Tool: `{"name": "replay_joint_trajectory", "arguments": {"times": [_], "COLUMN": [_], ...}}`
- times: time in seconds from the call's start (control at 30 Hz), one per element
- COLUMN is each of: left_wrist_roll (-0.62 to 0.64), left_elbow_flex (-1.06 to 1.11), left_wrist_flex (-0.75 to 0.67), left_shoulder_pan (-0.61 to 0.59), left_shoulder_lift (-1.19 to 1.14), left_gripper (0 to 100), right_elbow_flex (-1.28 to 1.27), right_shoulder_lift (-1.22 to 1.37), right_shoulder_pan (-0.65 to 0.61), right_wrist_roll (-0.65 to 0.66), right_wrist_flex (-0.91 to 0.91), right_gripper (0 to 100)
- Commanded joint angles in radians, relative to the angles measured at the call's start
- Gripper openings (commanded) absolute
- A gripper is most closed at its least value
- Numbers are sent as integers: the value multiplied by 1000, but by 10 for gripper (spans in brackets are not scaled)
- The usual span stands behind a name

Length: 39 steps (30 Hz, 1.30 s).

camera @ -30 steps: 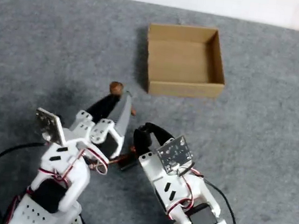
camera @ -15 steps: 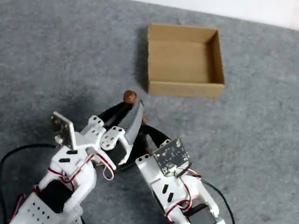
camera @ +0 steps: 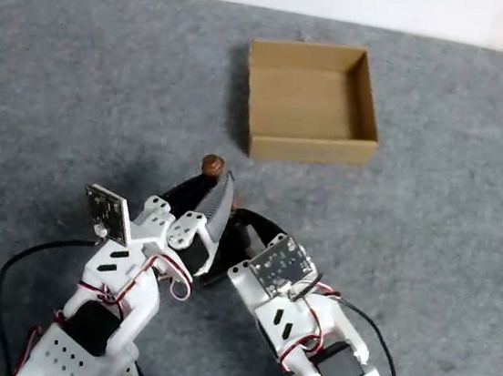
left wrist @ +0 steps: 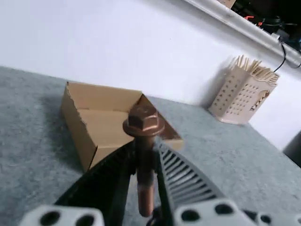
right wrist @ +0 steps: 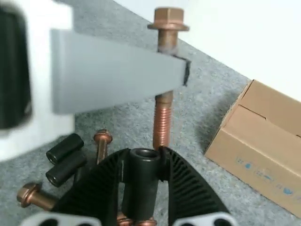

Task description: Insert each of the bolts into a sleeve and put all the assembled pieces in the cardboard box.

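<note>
In the high view the cardboard box (camera: 311,148) sits open in the upper middle of the frame, with bare grey worktop (camera: 82,75) to its left, its right and below it. Both arms crowd the lower middle. The left end effector (camera: 216,180) pinches a bolt (camera: 212,165), whose head stands below the box's lower left corner, near it but apart. The right end effector (camera: 242,228) lies just beside, partly under the left one, so its fingers are hard to make out here. In the left wrist view the bolt stands upright between the pressed fingers, its lower end just above the frame's bottom edge; beyond it stand the box, a white wall (left wrist: 94,37) and a perforated holder of sticks (left wrist: 240,96). In the right wrist view the right end effector is clamped on an upright black sleeve (right wrist: 142,186). The bolt's threaded end meets the sleeve's rim; whether it has entered cannot be told. Loose sleeves (right wrist: 66,148) and loose bolts (right wrist: 101,140) lie close by, some cut off.
</note>
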<state>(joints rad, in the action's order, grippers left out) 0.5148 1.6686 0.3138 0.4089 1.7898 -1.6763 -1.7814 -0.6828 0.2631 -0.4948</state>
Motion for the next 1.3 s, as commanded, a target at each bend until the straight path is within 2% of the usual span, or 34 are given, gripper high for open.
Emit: {"name": "replay_joint_trajectory", "arguments": {"times": [0.0,0.47,0.63,1.1,1.27], "left_wrist_roll": [3,5,41,46,43], "left_elbow_flex": [-22,-157,-180,-82,-67], "left_wrist_flex": [-5,-5,-5,40,40], "left_shoulder_pan": [-4,-8,-25,-22,62], "left_shoulder_lift": [5,5,5,4,4], "left_gripper": [5,5,5,5,5], "right_elbow_flex": [-107,-114,-114,-114,-113], "right_shoulder_lift": [-5,5,5,-4,-4], "right_shoulder_pan": [65,30,18,22,24], "right_wrist_roll": [12,11,11,15,14], "right_wrist_flex": [62,85,76,76,76], "right_gripper": [5,5,5,5,5]}}
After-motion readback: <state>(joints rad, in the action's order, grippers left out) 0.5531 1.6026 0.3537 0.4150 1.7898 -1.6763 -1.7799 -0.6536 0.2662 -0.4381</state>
